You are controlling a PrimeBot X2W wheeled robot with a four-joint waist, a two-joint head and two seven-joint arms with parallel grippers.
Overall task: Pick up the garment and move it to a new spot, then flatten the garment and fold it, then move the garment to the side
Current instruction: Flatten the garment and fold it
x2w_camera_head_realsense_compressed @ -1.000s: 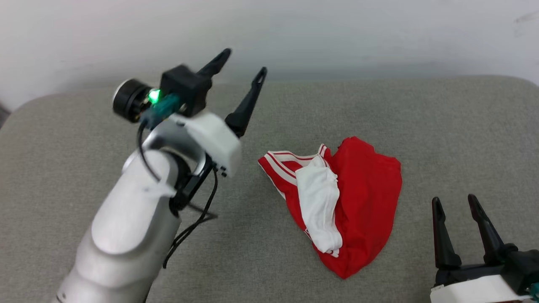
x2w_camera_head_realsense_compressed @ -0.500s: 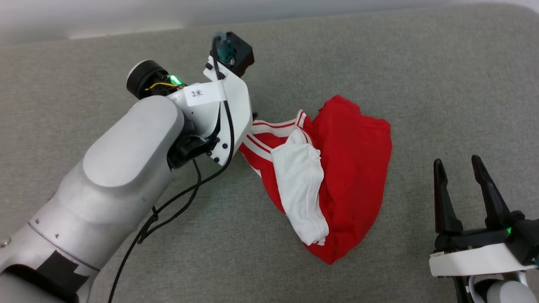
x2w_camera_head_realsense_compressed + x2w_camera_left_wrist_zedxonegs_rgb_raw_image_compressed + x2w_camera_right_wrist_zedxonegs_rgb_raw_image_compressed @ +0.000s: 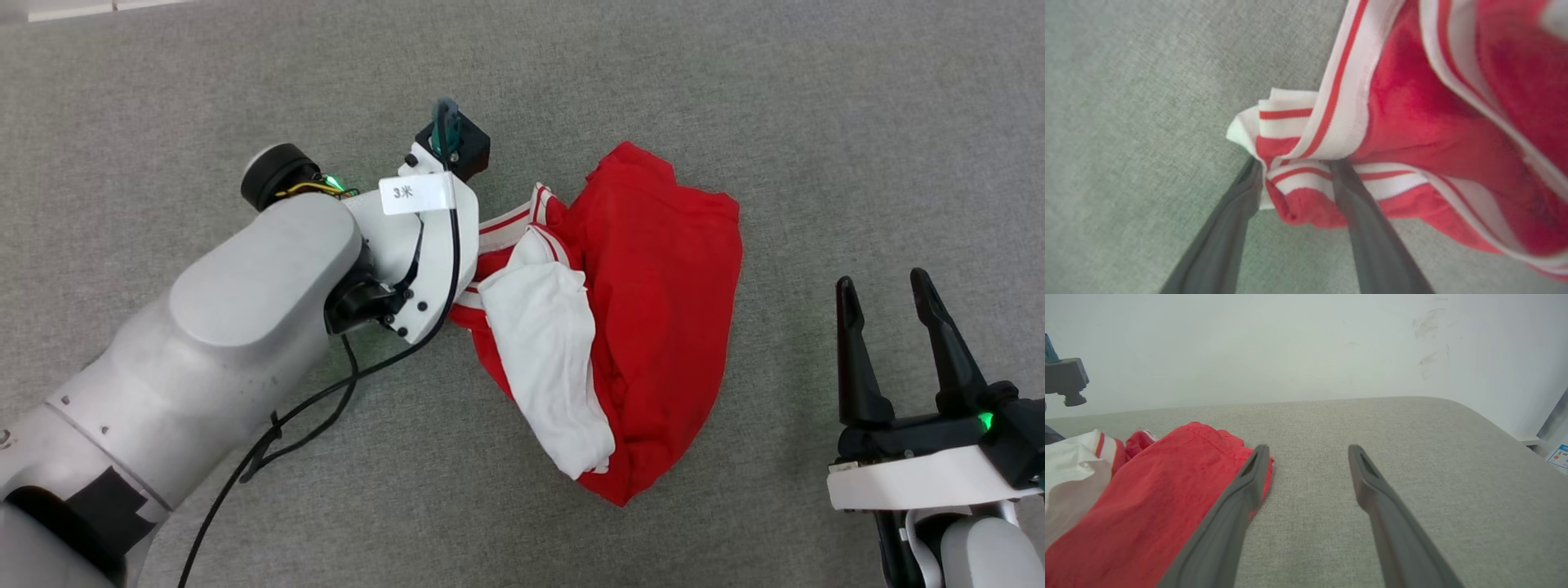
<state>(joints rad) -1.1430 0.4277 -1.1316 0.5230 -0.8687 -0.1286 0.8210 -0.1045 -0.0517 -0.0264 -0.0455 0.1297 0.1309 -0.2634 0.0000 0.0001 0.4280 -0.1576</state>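
Observation:
The garment (image 3: 653, 286) lies crumpled on the grey cushion: red cloth with a white sleeve (image 3: 547, 351) over it and red-and-white striped trim at its left edge. In the left wrist view my left gripper (image 3: 1296, 163) is open and points down at that edge. Its two fingers straddle a bunched fold of the striped trim (image 3: 1298, 134). In the head view my own wrist hides those fingers. My right gripper (image 3: 882, 279) stands open to the right of the garment, apart from it. In the right wrist view, my right gripper (image 3: 1308, 448) has nothing between its fingers, and the garment (image 3: 1147, 498) lies left of them.
The grey cushion (image 3: 775, 98) spreads on all sides of the garment. A black cable (image 3: 326, 400) hangs from my left forearm. In the right wrist view a white wall (image 3: 1290, 343) rises behind the cushion, whose rounded edge (image 3: 1494, 420) falls away at the right.
The head camera has tilted down. My left arm has swung down from above the cushion to the garment's left edge, its fingers now around the striped trim. The right gripper has stayed open.

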